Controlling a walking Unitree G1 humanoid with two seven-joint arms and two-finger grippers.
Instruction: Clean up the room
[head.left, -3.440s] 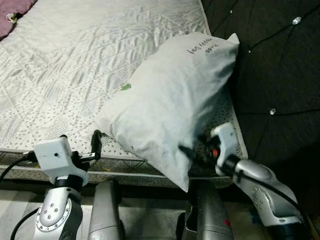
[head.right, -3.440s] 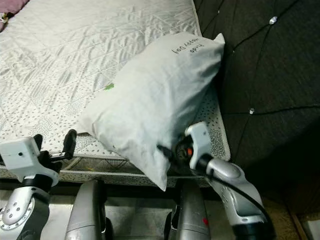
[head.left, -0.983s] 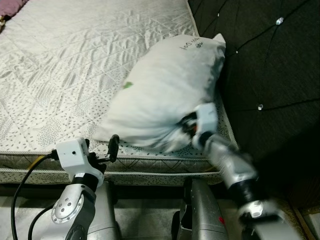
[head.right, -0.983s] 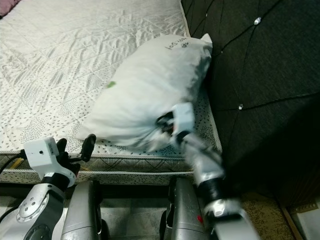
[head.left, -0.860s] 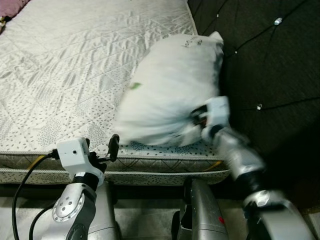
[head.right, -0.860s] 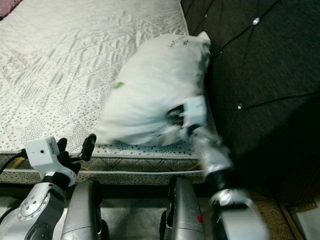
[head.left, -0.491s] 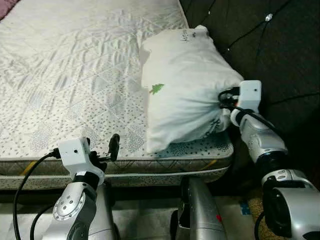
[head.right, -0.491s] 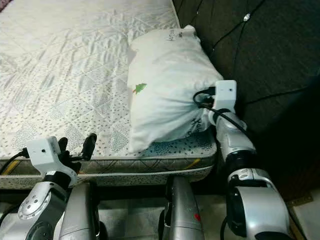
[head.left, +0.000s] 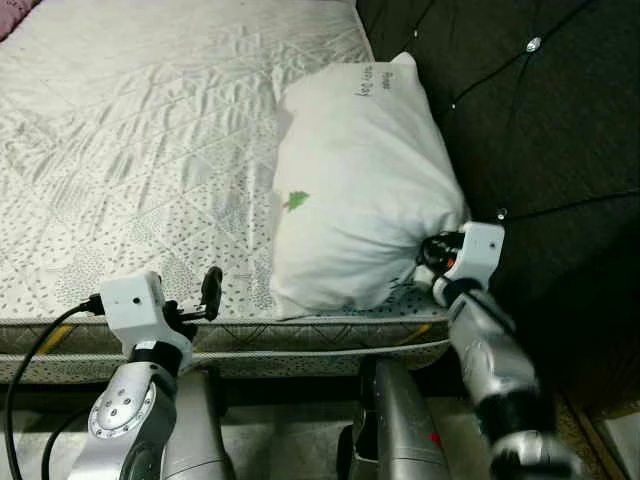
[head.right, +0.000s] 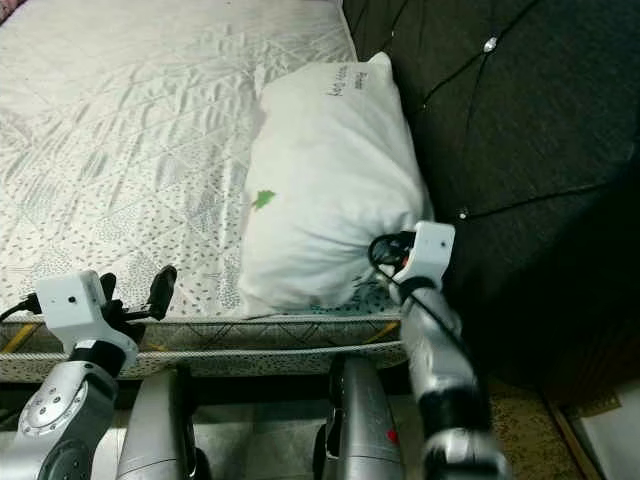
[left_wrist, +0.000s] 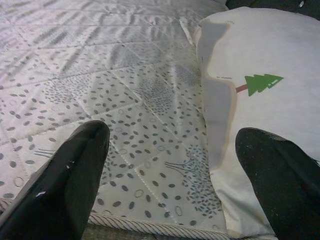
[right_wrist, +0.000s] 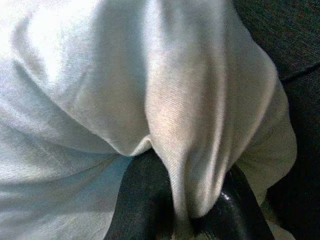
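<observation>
The pillow (head.left: 360, 180) is now being laid lengthwise along the headboard (head.left: 540, 130), swung round from its earlier slant. It's still being pinched at the corner by the right gripper (right_wrist: 175, 212), so looks nearly placed; the left gripper (left_wrist: 170, 165) is being held spread over the mattress (head.left: 150, 130)

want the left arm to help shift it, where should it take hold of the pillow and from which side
Likely the near left corner of the pillow, come at from the open mattress side. That edge lies flat and thin by the bed's front edge, right ahead of the open left gripper. The right gripper already pinches the opposite corner by the dark headboard.
</observation>
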